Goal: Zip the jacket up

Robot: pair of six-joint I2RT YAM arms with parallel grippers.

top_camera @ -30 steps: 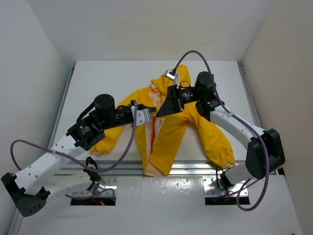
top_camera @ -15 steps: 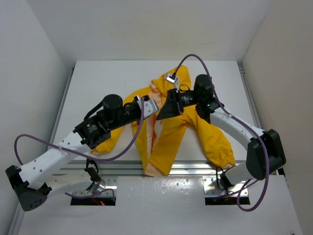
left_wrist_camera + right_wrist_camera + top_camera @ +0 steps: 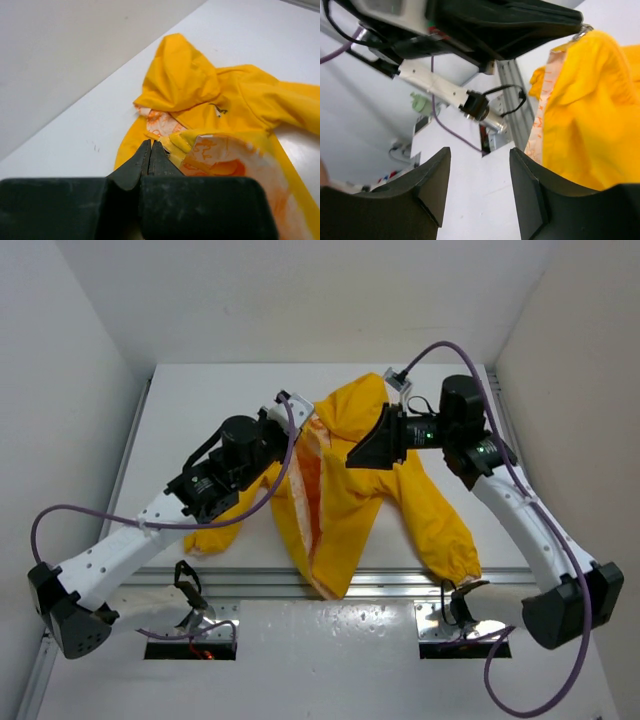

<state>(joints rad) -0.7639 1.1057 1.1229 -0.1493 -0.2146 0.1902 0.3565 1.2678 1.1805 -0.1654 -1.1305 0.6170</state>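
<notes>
Jacket: yellow, flat on middle of worktop, hood toward far edge, hem at near edge. Left hand: pinched shut on its front edge. Right hand: fingers parted, holding nothing.

jacket — yellow, hooded; front open, orange-white lining showing; lies on table — hood far, sleeves splayed

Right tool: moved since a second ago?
Yes. The right tool shifted right, toward the table's right edge; its jaws now stand open, off the jacket.
</notes>
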